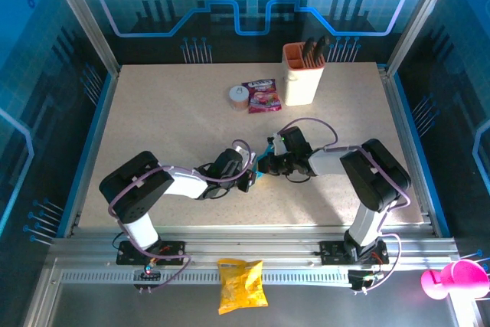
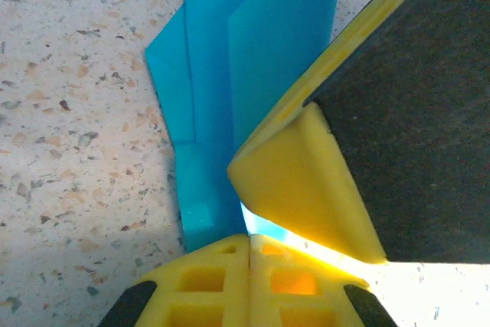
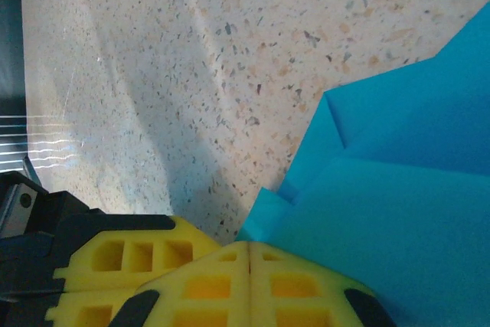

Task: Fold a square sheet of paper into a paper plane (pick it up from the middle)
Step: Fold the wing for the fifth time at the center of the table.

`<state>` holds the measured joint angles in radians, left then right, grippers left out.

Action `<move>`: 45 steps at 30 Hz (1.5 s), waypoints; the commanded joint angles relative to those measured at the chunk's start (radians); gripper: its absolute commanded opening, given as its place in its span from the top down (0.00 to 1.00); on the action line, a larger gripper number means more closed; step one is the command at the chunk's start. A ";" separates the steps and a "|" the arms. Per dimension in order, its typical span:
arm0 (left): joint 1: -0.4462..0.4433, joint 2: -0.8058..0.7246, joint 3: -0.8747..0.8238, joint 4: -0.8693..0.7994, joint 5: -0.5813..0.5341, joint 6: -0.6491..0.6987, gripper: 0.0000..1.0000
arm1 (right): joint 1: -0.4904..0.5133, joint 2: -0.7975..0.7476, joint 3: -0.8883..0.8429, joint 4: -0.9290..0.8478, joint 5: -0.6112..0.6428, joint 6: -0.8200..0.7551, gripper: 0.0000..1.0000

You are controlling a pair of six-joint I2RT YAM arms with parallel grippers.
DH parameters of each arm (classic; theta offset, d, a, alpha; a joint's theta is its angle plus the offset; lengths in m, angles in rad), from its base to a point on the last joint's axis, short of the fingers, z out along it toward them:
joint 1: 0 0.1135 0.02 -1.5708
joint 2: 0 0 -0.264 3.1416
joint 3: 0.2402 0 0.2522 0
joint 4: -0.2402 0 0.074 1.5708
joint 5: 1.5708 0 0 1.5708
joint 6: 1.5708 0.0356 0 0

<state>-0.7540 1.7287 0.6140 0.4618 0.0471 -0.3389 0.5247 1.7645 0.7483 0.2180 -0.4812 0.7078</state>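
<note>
Table (image 1: 153,120) – both arms reach in to the middle, wrists nearly nose to nose. Beige cup (image 1: 302,74) and pink packet (image 1: 262,96) sit by the far edge, well apart from the work, so no factor.

Blue sheet (image 2: 230,59) lies low on the table right btw the two grippers. It's already part-folded: layered flaps w/ creases, seen from both wrists. From the left wrist its long axis runs straight away from the fingers, w/ the main crease roughly along it.

Left gripper (image 2: 249,249): pads pressed together, near end of the sheet running into the seam – I read that as pinched on the paper. Right gripper (image 3: 249,254): same, pads closed, a corner of the sheet coming out at the seam and spreading to the right of its view. One right finger (image 2: 306,181) crosses over the sheet just ahead of the left's tips.

Neither arm is nearer, as both are on it, at the same end by my read. Next crease prob. depends on keeping that axis lined up btw them.
</note>
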 commanded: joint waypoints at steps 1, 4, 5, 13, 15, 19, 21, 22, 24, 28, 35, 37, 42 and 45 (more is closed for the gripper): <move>0.013 0.036 -0.032 -0.074 -0.001 0.009 1.00 | -0.018 0.034 0.038 0.030 -0.004 -0.003 1.00; 0.014 0.036 -0.033 -0.074 0.000 0.008 1.00 | -0.030 0.054 0.055 0.026 -0.005 -0.005 1.00; 0.013 0.036 -0.035 -0.072 -0.001 0.008 1.00 | -0.032 0.061 0.057 0.022 -0.002 -0.005 1.00; 0.018 0.023 -0.037 -0.065 0.008 -0.006 1.00 | -0.033 0.129 0.091 -0.089 0.007 -0.008 1.00; 0.021 0.017 -0.034 -0.064 0.016 -0.010 1.00 | -0.029 0.140 0.095 -0.124 0.018 -0.011 1.00; 0.037 -0.024 -0.023 -0.073 0.043 -0.035 1.00 | -0.026 0.157 0.101 -0.203 0.054 0.001 1.00; 0.048 -0.078 -0.017 -0.084 0.055 -0.059 0.92 | -0.028 0.168 0.102 -0.240 0.071 0.007 1.00; 0.051 -0.106 -0.012 -0.092 0.066 -0.065 0.86 | -0.028 0.174 0.102 -0.256 0.077 0.009 1.00; 0.052 -0.156 0.011 -0.125 0.081 -0.064 0.80 | -0.029 0.186 0.103 -0.278 0.085 0.013 1.00; 0.052 -0.193 0.057 -0.188 0.140 -0.056 0.83 | -0.029 0.199 0.103 -0.295 0.091 0.021 1.00; 0.039 -0.111 0.086 -0.178 0.264 -0.047 1.00 | -0.027 0.204 0.109 -0.322 0.101 0.023 1.00; 0.032 -0.078 0.094 -0.168 0.278 -0.049 1.00 | -0.028 0.209 0.110 -0.324 0.101 0.024 1.00; 0.027 -0.013 0.096 -0.134 0.271 -0.055 1.00 | -0.026 0.220 0.116 -0.336 0.110 0.025 1.00; 0.028 0.005 0.088 -0.115 0.238 -0.061 1.00 | -0.026 0.224 0.116 -0.341 0.110 0.026 1.00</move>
<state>-0.7246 1.7168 0.6895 0.3199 0.2855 -0.3943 0.4999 1.8946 0.9115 0.0475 -0.5030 0.7341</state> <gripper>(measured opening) 0.055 0.049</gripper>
